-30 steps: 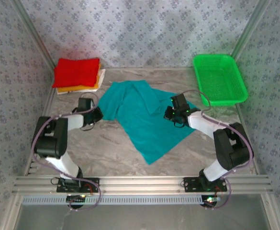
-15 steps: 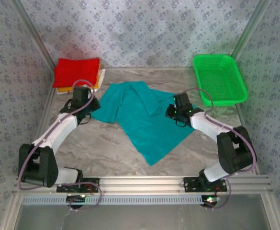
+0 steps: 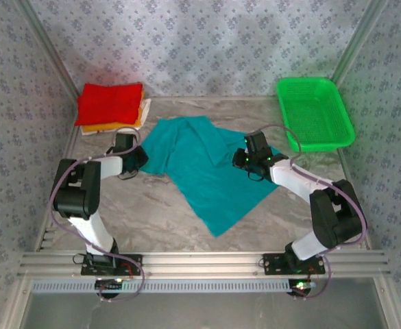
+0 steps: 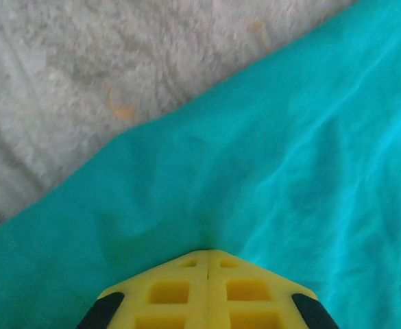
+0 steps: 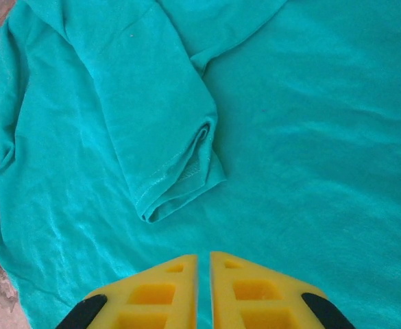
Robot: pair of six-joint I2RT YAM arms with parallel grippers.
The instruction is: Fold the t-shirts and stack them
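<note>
The grey tabletop (image 3: 152,212) carries the teal t-shirt (image 3: 207,179), spread rumpled at its middle. The folded stack (image 3: 111,106), red on top, sits at the far left. The left hand (image 3: 137,159) is pressed shut at the shirt's left edge and, judging by the puckers at its tips, pinches the cloth. The right hand (image 3: 245,160) hovers over the right side, its fingers a narrow slit apart and holding nothing. The risk is a lopsided pull: with one hand gripping, the shirt may drag and bunch, and the doubled-over sleeve (image 5: 173,164) could get trapped inside the fold.

green mesh basket (image 3: 314,112) — far right corner; marble table (image 3: 152,212) — grey
</note>
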